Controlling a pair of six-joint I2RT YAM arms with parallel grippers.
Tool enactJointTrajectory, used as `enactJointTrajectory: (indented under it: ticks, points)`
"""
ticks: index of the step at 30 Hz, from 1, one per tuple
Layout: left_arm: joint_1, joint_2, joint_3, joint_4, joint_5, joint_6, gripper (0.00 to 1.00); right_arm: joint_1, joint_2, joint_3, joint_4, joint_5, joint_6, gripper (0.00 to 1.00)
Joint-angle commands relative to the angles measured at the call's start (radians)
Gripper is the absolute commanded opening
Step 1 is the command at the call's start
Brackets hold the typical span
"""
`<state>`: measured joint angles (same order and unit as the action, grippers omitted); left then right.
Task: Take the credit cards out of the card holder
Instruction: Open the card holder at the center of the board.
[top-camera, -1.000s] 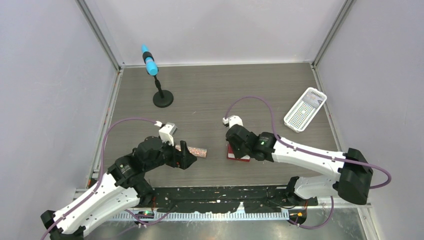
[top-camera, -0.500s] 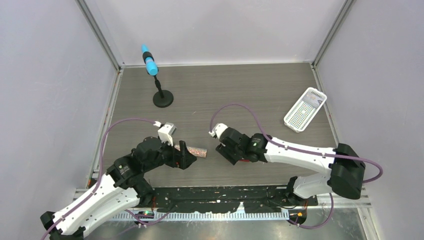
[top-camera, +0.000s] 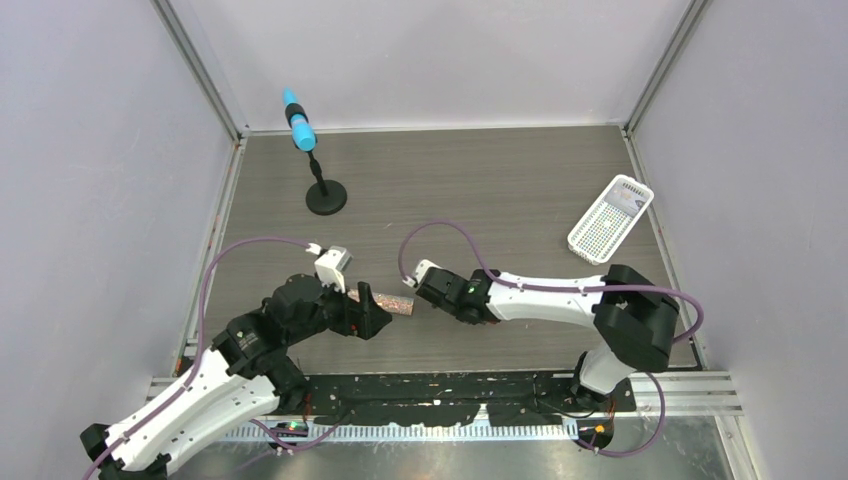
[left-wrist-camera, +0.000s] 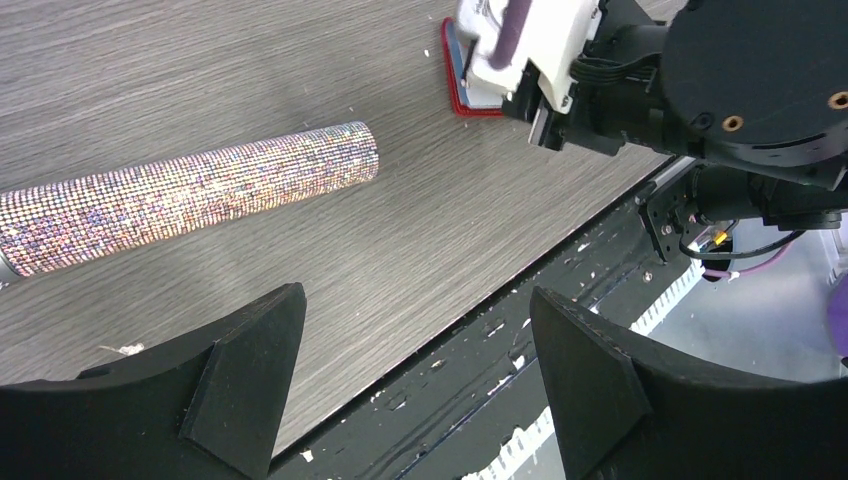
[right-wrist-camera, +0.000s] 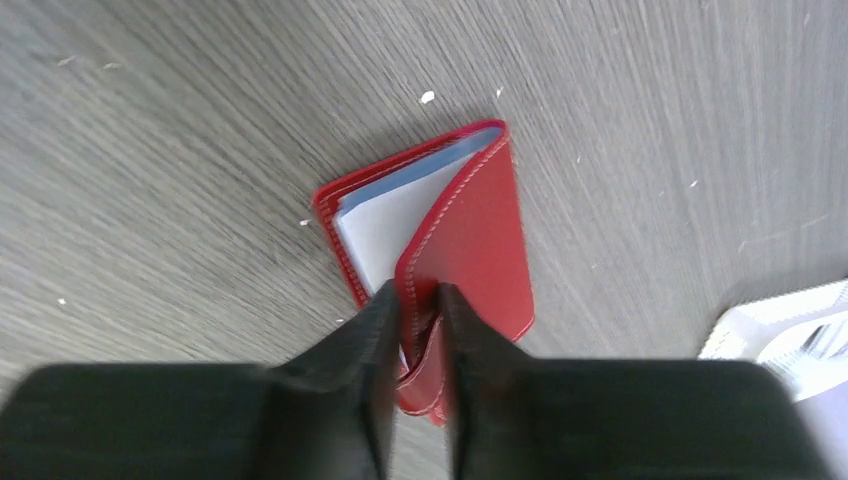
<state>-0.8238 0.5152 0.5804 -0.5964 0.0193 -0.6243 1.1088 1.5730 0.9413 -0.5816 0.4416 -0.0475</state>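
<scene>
One holder (right-wrist-camera: 470, 250): red, book-fold, stitched along the edge. It lies on the worktop (right-wrist-camera: 150, 150) directly ahead of and beneath the right hand (right-wrist-camera: 418, 300). The cover is raised at the hand's end, and pale blue lining shows at the far edge.

One card (right-wrist-camera: 385, 225) in view: white to pale grey, flat under the raised cover, just left of the fingers. Whether more cards lie beneath it cannot be told.

Right hand: narrow, with its fingers pinched on the near edge of the cover, one on each side of the flap.

Left hand (left-wrist-camera: 415, 300): wide and holding nothing. It hangs over the worktop with a glittery tube (left-wrist-camera: 190, 195) ahead of it and to its right.

Handling (a judgement, not a thing seen): the holder looks light and soft, and its cover bends where it is pinched. The whole piece would probably slide or lift if pulled with nothing pressing on the lower half. The card looks thin, stiff and smooth, so likely slippery. The best hold is on the bare edge left of the fingers, drawing it out flat rather than prying it up.

Markings: no brand, label or writing can be read on the holder, card or tube.
</scene>
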Motion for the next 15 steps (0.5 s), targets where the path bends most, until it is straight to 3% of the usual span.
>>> enactJointTrajectory:
  ticks: [1, 2, 8, 15]
  points:
    - [-0.003, 0.006, 0.006, 0.015, -0.012, 0.001, 0.86, 0.001, 0.018, 0.064, -0.026, 0.065, 0.090, 0.16]
    - [-0.003, 0.004, 0.005, 0.015, -0.012, 0.001, 0.86, 0.001, 0.017, 0.080, -0.036, 0.059, 0.108, 0.08]
    - [-0.003, 0.012, 0.014, 0.015, -0.011, 0.003, 0.86, -0.018, -0.068, 0.117, -0.055, -0.107, 0.262, 0.05]
    - [-0.003, 0.045, 0.013, 0.027, 0.003, -0.009, 0.85, -0.265, -0.215, -0.073, 0.096, -0.467, 0.441, 0.05]
